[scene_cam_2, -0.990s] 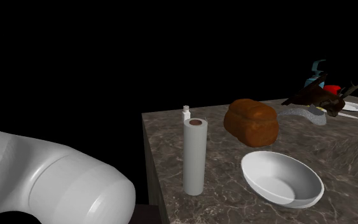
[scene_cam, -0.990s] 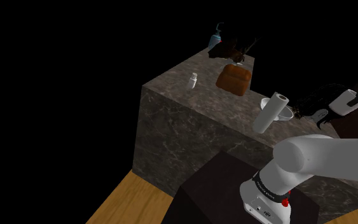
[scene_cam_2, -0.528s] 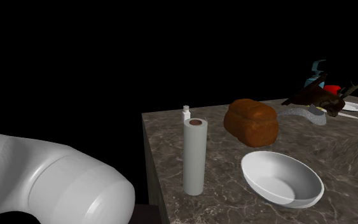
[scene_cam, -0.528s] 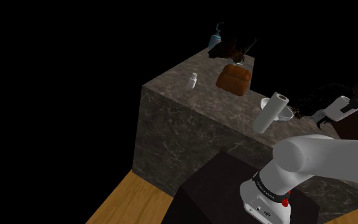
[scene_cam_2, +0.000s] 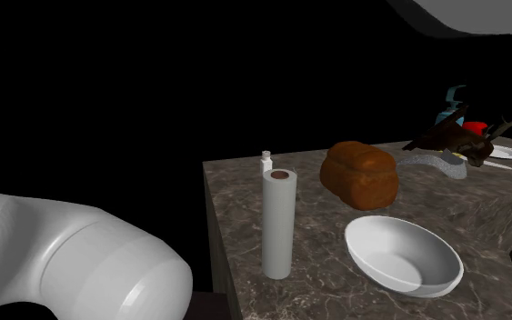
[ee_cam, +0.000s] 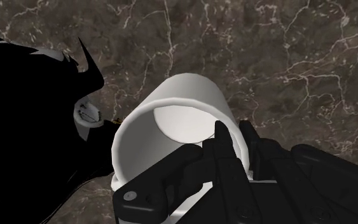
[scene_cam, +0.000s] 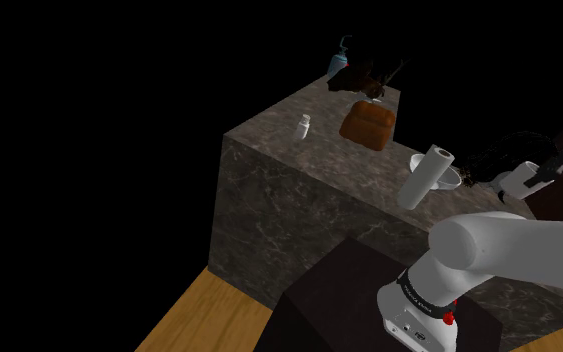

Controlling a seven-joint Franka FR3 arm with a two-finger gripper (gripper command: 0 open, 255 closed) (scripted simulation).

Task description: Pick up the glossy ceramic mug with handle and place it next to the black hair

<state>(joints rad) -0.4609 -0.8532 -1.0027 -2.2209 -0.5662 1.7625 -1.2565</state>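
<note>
A white mug (ee_cam: pixel 171 127) hangs just above the dark marble counter (ee_cam: pixel 285 57), open mouth toward the wrist camera. My gripper (ee_cam: pixel 234 137) is shut on the mug's wall, one finger inside the rim and one outside. The black hair (ee_cam: pixel 25 108) lies close beside the mug. In the shoulder view the mug (scene_cam: pixel 520 180) sits at the right end of the counter, under the gripper (scene_cam: pixel 544 170), with the black hair (scene_cam: pixel 494 155) just to its left. The mug's handle is hidden.
On the counter stand a paper roll (scene_cam_2: pixel 278 223), a white bowl (scene_cam_2: pixel 404 255), a brown loaf (scene_cam_2: pixel 361 175), a small white bottle (scene_cam_2: pixel 266 161), a dark antlered figure (scene_cam_2: pixel 454 136) and a plate (scene_cam_2: pixel 508 153). The counter edge (scene_cam: pixel 269 165) drops to the wooden floor.
The gripper with the mug has come down and toward the shoulder view's left, nearer the black hair. Part of the arm now shows at the second exterior view's top right.
</note>
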